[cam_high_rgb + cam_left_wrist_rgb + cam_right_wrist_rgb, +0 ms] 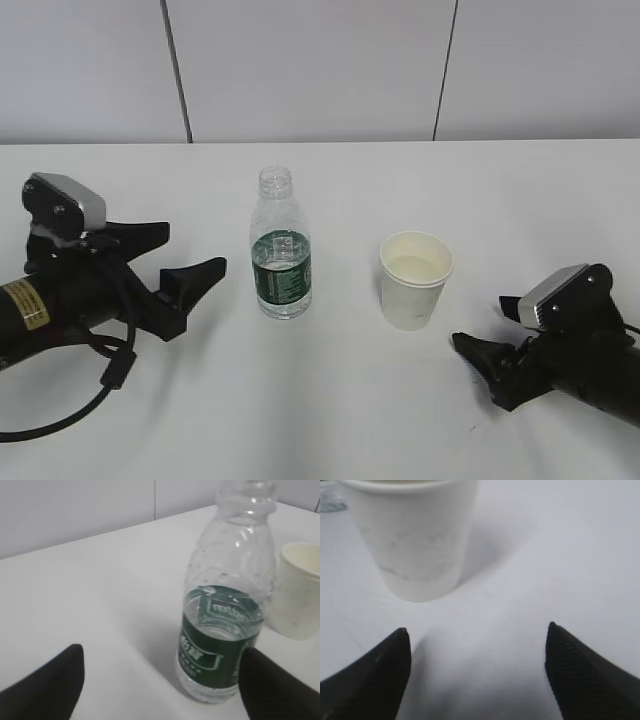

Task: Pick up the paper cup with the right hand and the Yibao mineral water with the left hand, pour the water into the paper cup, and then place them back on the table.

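We see the small clear plastic bottle with a dark green label band [280,247] standing upright and capless just left of centre in the exterior view, on the plain white worktop [330,400]. Beside it, a little right of centre and apart from it, stands the short cream-white paper cup [415,279], upright with its mouth open. At the left edge, the black left gripper [185,265] is held above the worktop with its fingers spread, pointing at the bottle without touching it; in the left wrist view, we find the bottle [225,610] nearer the right finger [275,690]. At the lower right, the black right gripper [485,365] also sits spread and empty, and the right wrist view puts the cup [412,535] in the upper left, beyond both fingers [370,680].
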